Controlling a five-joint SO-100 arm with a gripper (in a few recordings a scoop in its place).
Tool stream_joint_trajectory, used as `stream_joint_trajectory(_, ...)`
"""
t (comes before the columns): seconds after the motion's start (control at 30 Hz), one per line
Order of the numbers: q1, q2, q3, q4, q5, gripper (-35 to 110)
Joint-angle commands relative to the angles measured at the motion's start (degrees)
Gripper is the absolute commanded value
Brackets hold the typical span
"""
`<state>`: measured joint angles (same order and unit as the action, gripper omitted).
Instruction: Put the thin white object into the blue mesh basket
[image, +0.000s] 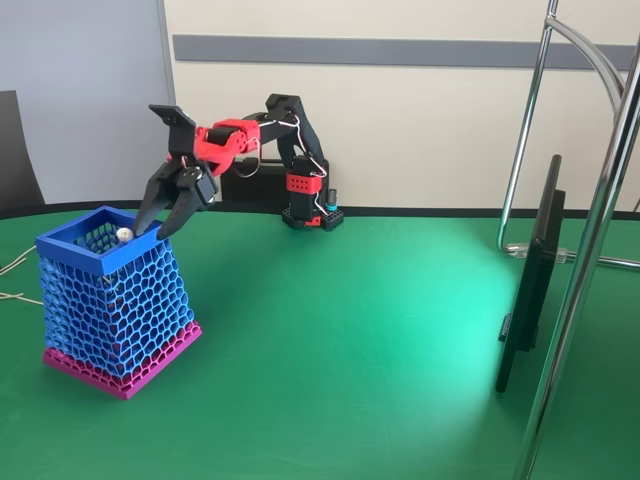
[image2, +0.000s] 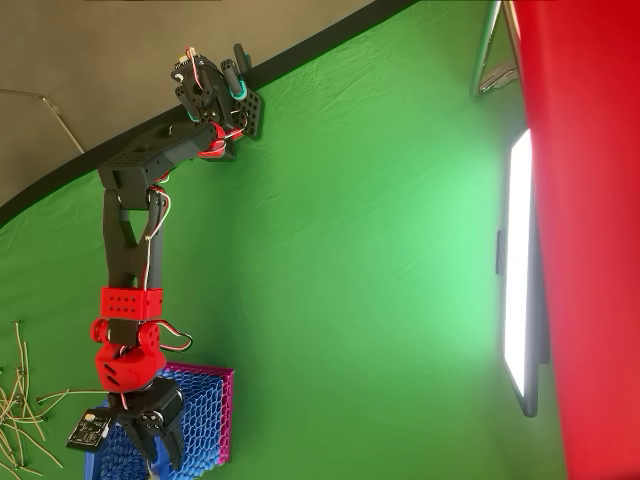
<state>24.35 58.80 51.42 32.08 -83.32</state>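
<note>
While the black two-finger hand (image: 158, 222) hangs spread over the right rim of the tall blue honeycomb-mesh basket (image: 115, 305) at the tabletop's left, the small white object is visible by the fingertips, so a snag on a finger or the rim could drop it outside.

Green cloth table (image: 350, 340) fills lower frame in fixed view, dark curved edge at back. Cream wall (image: 420, 110) behind, w/ grey horizontal strip (image: 400, 50) across top. Grey panel (image: 80, 100) upper left, dark chair back (image: 15, 150) at far left edge. Chrome tube stand (image: 590, 250) at right, thin black screen (image: 535, 275) edge-on beside it. Bright light patch on cloth near screen. Overhead view: screen (image2: 520, 270) glows white at right, big red blur (image2: 590, 240) along right edge, grey floor (image2: 100, 60) upper left.
</note>
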Motion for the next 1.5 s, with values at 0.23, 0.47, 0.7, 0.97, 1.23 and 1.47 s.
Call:
stream_joint_trajectory(0.23, -5.8, 9.1, -14.9, 26.3, 12.7, 15)
stream_joint_trajectory(0.47, -13.4, 23.9, 0.9, 31.9, 25.7, 1)
stream_joint_trajectory(0.7, -20.0, 45.2, 29.4, 31.9, 48.4, 1)
stream_joint_trajectory(0.97, -21.4, 73.1, 67.9, 22.3, 64.2, 1)
stream_joint_trajectory(1.23, -22.1, 109.4, 107.8, 9.7, 70.6, 0)
stream_joint_trajectory(1.47, -22.7, 124.3, 119.3, 14.2, 72.5, 0)
